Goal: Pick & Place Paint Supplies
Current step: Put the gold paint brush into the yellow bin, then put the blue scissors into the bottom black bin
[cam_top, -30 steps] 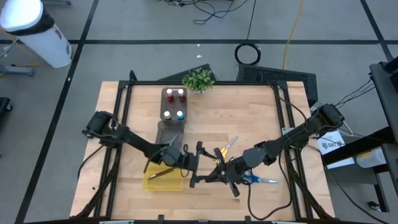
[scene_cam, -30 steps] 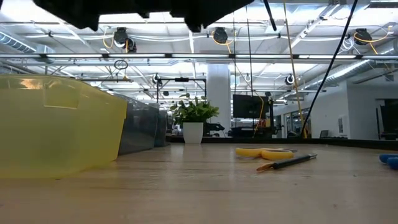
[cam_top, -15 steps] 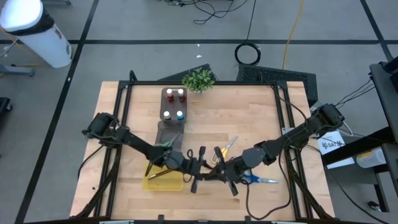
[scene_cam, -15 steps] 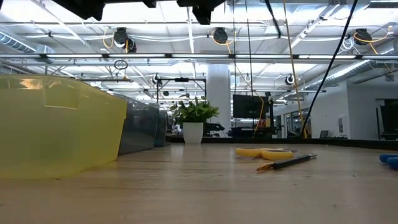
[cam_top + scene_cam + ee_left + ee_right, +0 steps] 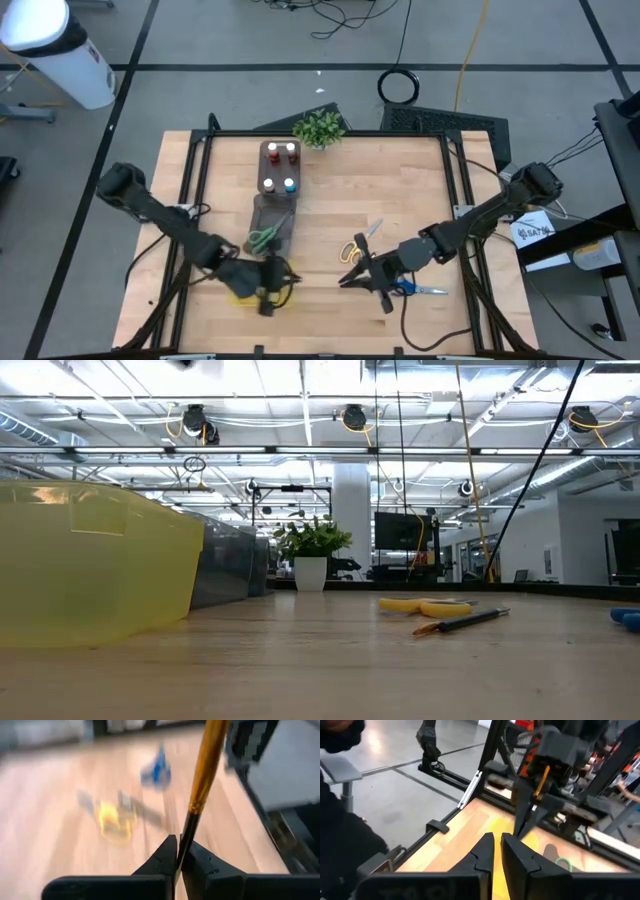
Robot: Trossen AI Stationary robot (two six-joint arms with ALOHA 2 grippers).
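while our left gripper (image 5: 178,851) pinches the brush (image 5: 200,790) over the yellow tray (image 5: 240,293), it could slip; our right gripper (image 5: 497,846) is shut, empty.

Your table (image 5: 330,660) is pale wood, matt with fine grain; the yellow tray (image 5: 95,565) is translucent plastic (slightly glossy); the brush (image 5: 200,795) shows a black lacquered handle; its ferrule looks golden-orange.
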